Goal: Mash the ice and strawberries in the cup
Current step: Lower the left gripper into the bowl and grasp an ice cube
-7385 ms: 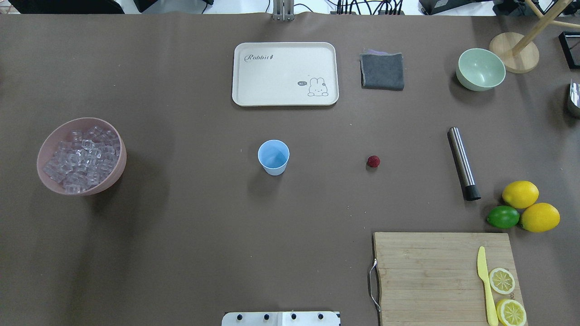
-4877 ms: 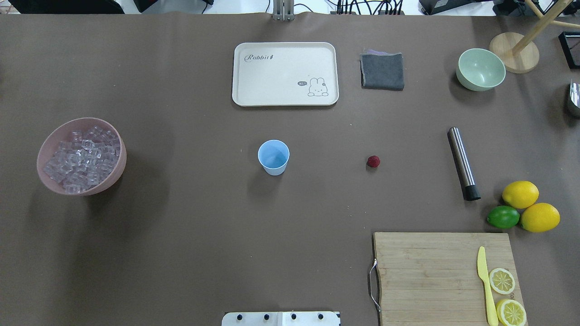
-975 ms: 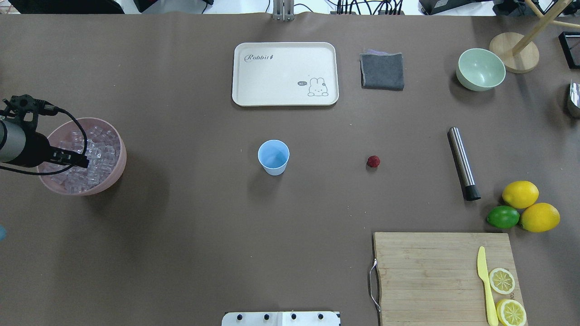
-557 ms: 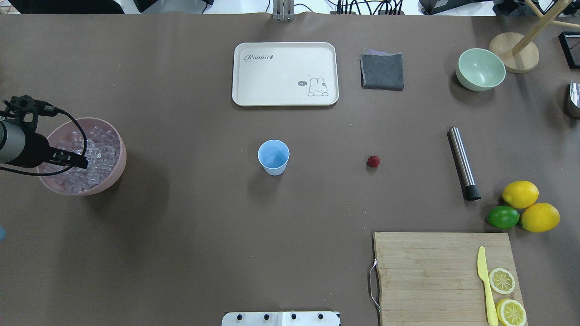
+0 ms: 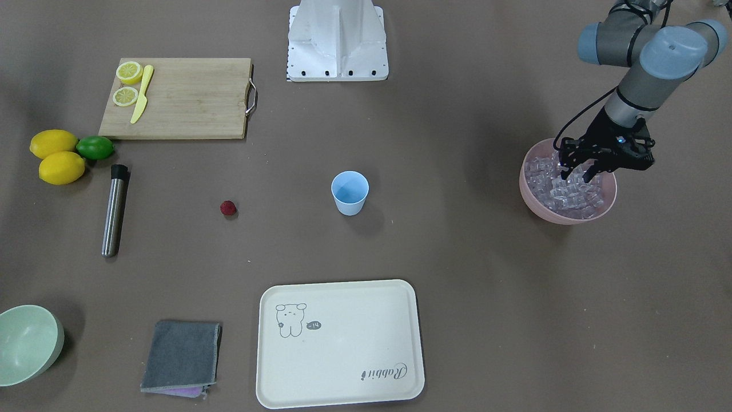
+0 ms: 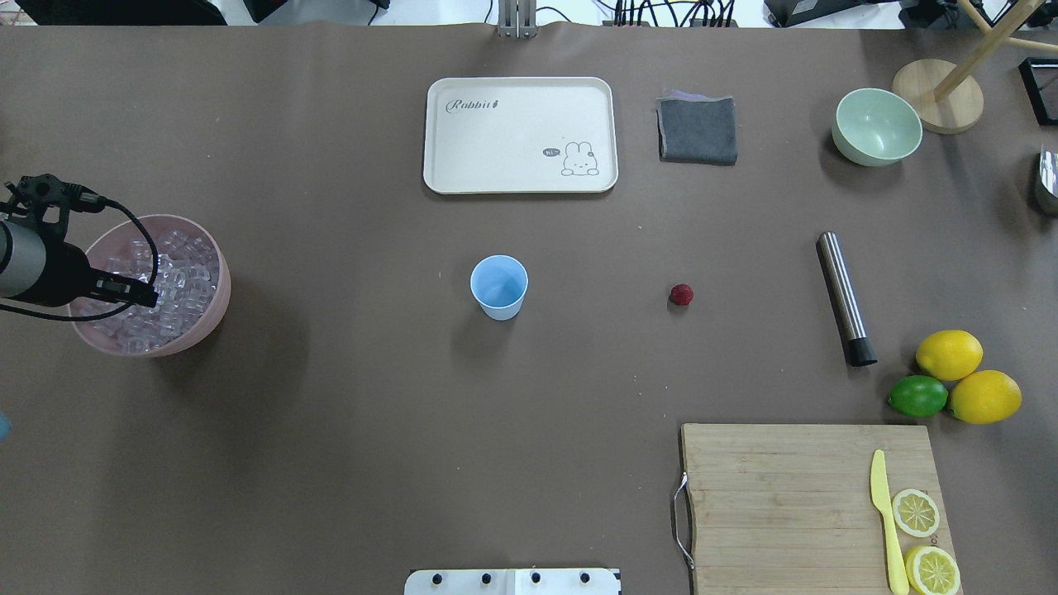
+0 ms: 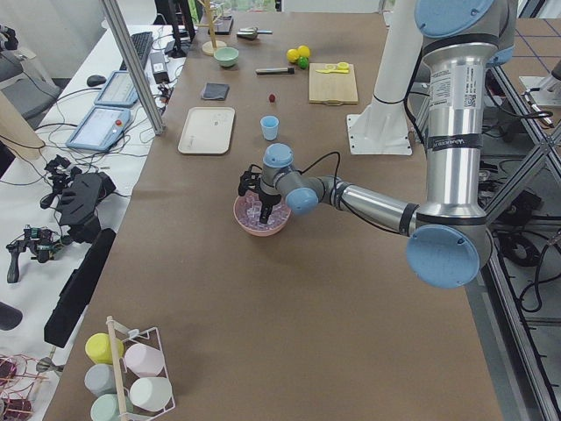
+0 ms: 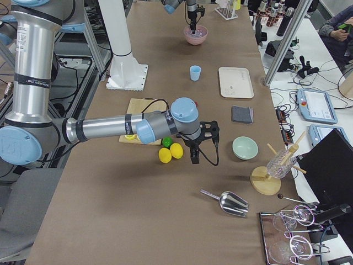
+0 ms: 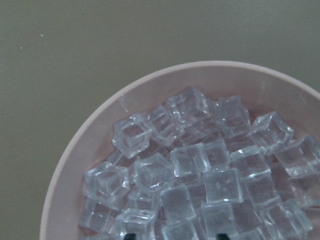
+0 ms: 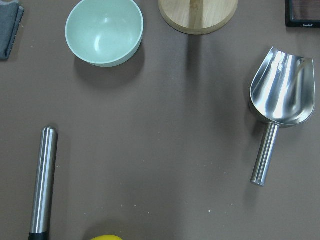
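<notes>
The ice [image 5: 566, 191] is a heap of clear cubes in a pink bowl [image 5: 537, 200] at the table's left end; both also show in the overhead view, ice [image 6: 178, 273] and bowl [image 6: 211, 318]. My left gripper [image 5: 577, 173] hangs just above the ice, fingers apart and empty; the left wrist view shows the cubes [image 9: 200, 165] close below. The pale blue cup [image 6: 498, 287] stands upright mid-table. The dark red strawberry [image 6: 681, 294] lies to its right. My right gripper [image 8: 194, 156] shows only in the exterior right view, above the table near the lemons; it is open and empty.
A steel muddler [image 6: 845, 297] lies right of the strawberry. A cream tray [image 6: 519, 135], a grey cloth [image 6: 697, 130] and a pale green bowl [image 6: 876, 126] are at the back. Lemons and a lime [image 6: 917, 396] sit by a cutting board [image 6: 785, 496]. A metal scoop [image 10: 280, 100] lies far right.
My left arm has come in from the left and now stands over the ice bowl. In the last second it has hardly moved. Cup and strawberry have not moved.
</notes>
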Robot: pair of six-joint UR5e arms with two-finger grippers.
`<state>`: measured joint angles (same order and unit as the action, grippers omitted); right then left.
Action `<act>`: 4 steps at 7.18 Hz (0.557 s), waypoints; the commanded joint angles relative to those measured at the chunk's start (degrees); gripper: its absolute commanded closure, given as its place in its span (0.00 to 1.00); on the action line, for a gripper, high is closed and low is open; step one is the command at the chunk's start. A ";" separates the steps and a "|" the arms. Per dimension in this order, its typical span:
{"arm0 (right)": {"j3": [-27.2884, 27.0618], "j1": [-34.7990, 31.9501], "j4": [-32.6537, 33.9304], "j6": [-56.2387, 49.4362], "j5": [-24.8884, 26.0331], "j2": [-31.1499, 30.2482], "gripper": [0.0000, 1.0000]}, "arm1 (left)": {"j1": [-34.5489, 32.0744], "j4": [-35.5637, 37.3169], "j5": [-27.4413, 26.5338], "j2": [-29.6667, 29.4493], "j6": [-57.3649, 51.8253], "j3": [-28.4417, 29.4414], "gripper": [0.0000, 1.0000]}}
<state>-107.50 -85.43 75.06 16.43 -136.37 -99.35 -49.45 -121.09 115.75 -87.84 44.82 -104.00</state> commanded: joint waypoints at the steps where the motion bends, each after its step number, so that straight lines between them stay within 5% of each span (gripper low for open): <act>1: 0.01 -0.09 0.00 0.00 -0.04 0.04 0.00 | -0.03 -0.02 0.00 0.13 0.00 -0.32 0.70; 4: 0.01 0.00 0.00 0.00 -0.13 0.04 0.00 | -0.47 0.07 0.70 0.21 0.00 -1.20 0.88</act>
<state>-107.49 -85.49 75.06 16.43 -136.43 -99.32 -49.66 -121.03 116.13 -87.65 44.82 -104.87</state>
